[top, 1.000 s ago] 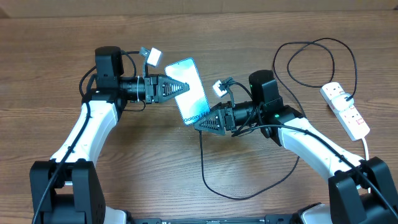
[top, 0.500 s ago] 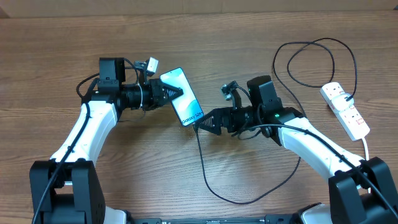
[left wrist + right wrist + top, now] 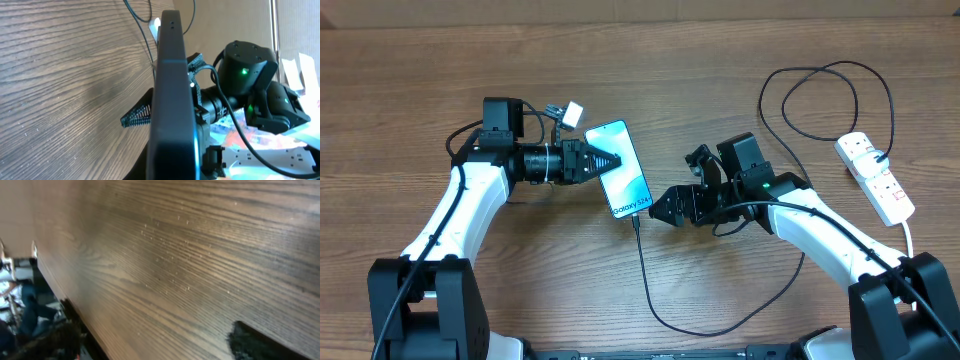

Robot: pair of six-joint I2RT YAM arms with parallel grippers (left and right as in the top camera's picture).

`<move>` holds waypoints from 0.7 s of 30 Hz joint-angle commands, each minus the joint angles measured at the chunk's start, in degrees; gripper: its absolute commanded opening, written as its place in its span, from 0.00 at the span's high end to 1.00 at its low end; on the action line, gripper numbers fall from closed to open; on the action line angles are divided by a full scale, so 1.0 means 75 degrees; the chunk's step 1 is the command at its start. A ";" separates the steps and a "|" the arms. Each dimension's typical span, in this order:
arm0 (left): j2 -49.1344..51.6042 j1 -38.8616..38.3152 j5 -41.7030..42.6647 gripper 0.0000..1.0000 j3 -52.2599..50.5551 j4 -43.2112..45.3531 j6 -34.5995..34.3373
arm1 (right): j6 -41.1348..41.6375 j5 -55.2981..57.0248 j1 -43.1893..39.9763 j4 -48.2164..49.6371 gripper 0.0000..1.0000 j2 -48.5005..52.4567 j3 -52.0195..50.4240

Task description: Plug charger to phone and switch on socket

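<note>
Two grippers: left gripper [image 3: 609, 163] clamped shut on the phone [image 3: 628, 182]; right gripper [image 3: 662, 208], jaw width unclear, nothing seen held, just beside the charger [image 3: 641, 255] tip at the phone's end; back off without snagging it; the socket [image 3: 876, 178] lies well behind.

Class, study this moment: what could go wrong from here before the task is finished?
1. The left gripper pinches the phone at one edge only; the charger running from its lower end could tug it loose.
2. The right gripper, open beside that plug end, might snag the charger when moving off.
3. The socket lies far right past charger loops, an awkward reach.
</note>
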 commanded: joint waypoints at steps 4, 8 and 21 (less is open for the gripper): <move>0.0026 0.0157 0.0924 0.96 0.0020 0.0038 0.0930 | -0.0463 -0.0595 -0.0085 -0.0618 0.22 -0.0303 0.0122; 0.0026 0.0487 0.1137 0.96 0.0020 0.0041 0.0968 | -0.1169 -0.1274 -0.0458 -0.1177 0.16 -0.0807 0.0122; 0.0026 0.0641 0.2090 0.96 0.0020 0.0041 0.0970 | -0.2780 -0.4089 -0.0067 0.0087 0.22 -0.0414 -0.0513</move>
